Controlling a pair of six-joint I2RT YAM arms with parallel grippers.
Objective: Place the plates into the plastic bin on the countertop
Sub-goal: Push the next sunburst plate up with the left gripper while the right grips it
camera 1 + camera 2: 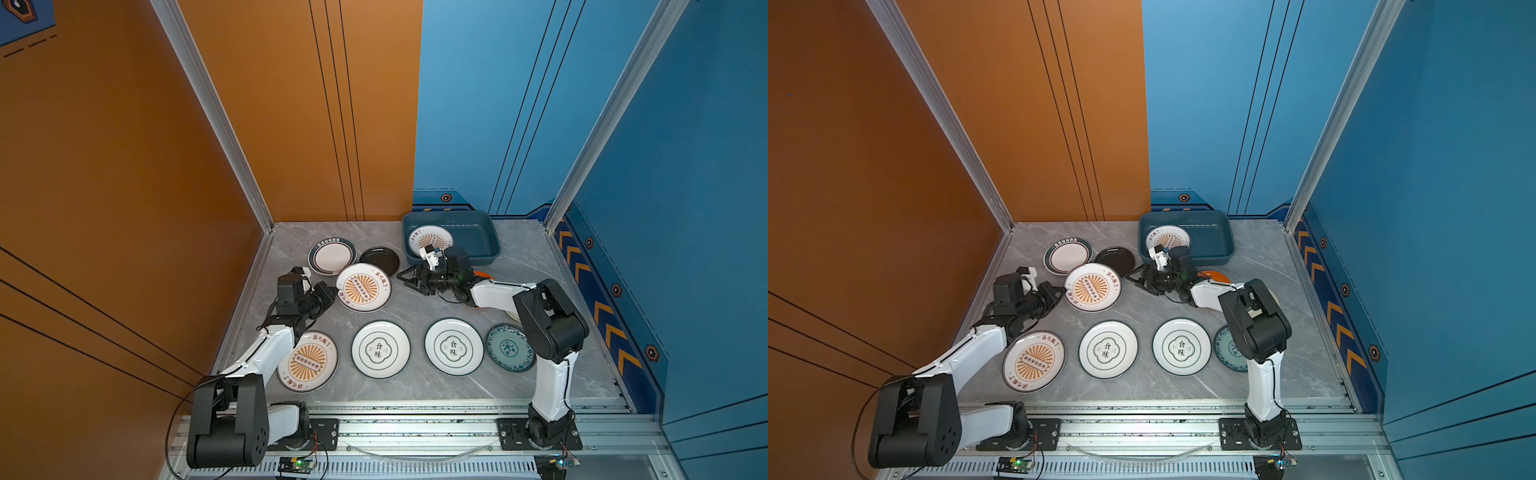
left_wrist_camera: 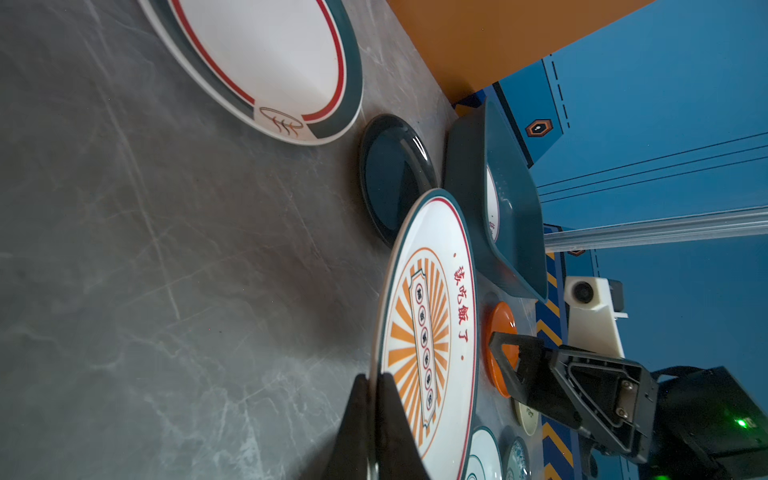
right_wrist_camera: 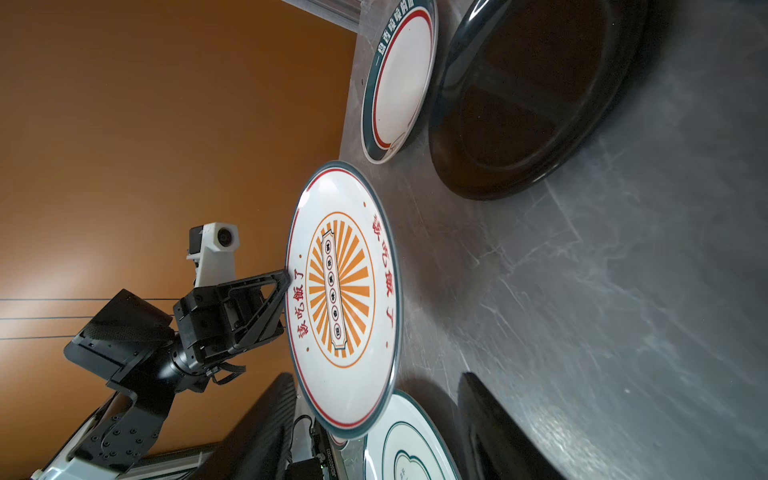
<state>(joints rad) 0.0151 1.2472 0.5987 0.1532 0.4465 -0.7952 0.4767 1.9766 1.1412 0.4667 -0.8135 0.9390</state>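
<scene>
— Where the counter (image 1: 415, 309) meets its rails (image 1: 245, 299), what stands close?
— Item: rimmed plate (image 1: 331, 256), far left, near the left rail. Item: near sunburst plate (image 1: 307, 360), near left, partly under the left arm (image 1: 266, 349). Item: bin (image 1: 476, 243), far, right of centre, near the far edge; binned sunburst plate (image 1: 430, 240) in its left half, right half bare.
— Pincers?
— Left gripper (image 1: 333, 292) pinching the left rim of the held sunburst plate (image 1: 363, 287), that side lifted off the marble. Right gripper (image 1: 409, 284) spread, holding nothing, just near of the bin's left corner.
— Open room?
— Bare grey marble between the held plate and the near row: left emblem plate (image 1: 380, 349), right emblem plate (image 1: 454, 346), floral plate (image 1: 507, 347); more right of the bin. Black plate (image 1: 379, 260) far, beside the rimmed one. Orange wall (image 1: 124, 166) left, blue wall (image 1: 685, 166) right.
</scene>
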